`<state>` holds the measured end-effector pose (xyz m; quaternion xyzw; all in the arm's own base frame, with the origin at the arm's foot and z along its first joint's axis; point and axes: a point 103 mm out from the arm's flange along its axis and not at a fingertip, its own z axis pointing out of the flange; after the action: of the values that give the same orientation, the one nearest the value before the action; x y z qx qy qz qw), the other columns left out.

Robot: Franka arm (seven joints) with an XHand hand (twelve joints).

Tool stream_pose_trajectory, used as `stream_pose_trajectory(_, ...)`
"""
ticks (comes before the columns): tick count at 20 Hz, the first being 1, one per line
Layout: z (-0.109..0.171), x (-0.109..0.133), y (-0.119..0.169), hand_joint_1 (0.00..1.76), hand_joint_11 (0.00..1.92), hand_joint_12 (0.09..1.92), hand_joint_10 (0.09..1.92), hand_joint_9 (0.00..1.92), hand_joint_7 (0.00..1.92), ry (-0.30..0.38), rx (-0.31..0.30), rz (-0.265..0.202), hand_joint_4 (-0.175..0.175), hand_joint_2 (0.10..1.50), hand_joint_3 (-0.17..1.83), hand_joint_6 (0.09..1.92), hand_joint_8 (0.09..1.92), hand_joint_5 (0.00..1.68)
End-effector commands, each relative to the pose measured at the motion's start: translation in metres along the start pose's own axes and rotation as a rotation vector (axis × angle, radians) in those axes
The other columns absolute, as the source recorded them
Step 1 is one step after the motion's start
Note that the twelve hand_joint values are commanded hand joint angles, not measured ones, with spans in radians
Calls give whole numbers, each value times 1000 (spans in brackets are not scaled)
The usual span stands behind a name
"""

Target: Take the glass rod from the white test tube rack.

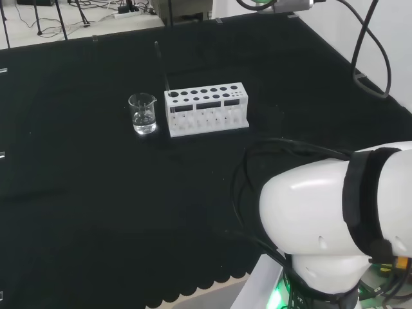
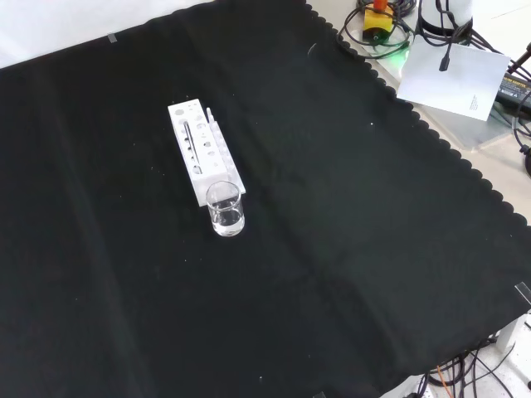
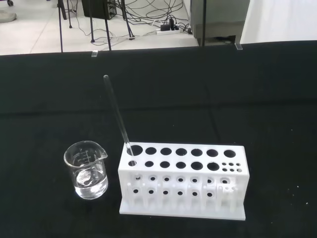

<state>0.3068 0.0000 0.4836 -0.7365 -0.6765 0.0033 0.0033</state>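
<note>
A white test tube rack (image 1: 206,109) (image 2: 203,151) (image 3: 181,179) with two rows of round holes stands on the black cloth. A thin clear glass rod (image 3: 117,114) (image 1: 161,67) (image 2: 191,138) leans out of the rack's end hole, on the side nearest the beaker, and tilts away from the rack. A small clear glass beaker (image 1: 143,114) (image 2: 226,208) (image 3: 86,169) with some clear liquid stands just beside that end of the rack. In the wrist view the rack and rod lie ahead at some distance.
The arm's white links (image 1: 335,219) fill the lower right of the head view. Cables, a white sheet and other gear (image 2: 452,66) lie past the cloth's scalloped edge in the front view. Black cloth (image 2: 348,249) spreads wide around the rack.
</note>
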Motion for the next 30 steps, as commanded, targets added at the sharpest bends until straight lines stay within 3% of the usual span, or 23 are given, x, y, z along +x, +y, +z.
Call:
stream_pose_trajectory(1,2,1,1,732,327,408,370,287,241,-14,-9,-4,-175,1233,-165,87,151,256)
stream_pose_trajectory(3,3,0,1,624,75,479,272,65,54,-8,-12,-5,-175,1272,-173,87,87,58)
stream_pose_trajectory(5,3,0,1,598,15,502,248,13,11,-9,-11,-5,-175,1281,-175,87,87,11)
stream_pose_trajectory(18,10,16,25,589,0,517,247,0,0,-35,7,-28,-175,1284,-175,87,87,0)
stream_pose_trajectory(30,21,24,60,583,0,536,264,0,0,-15,20,-57,-175,1287,-175,87,87,0)
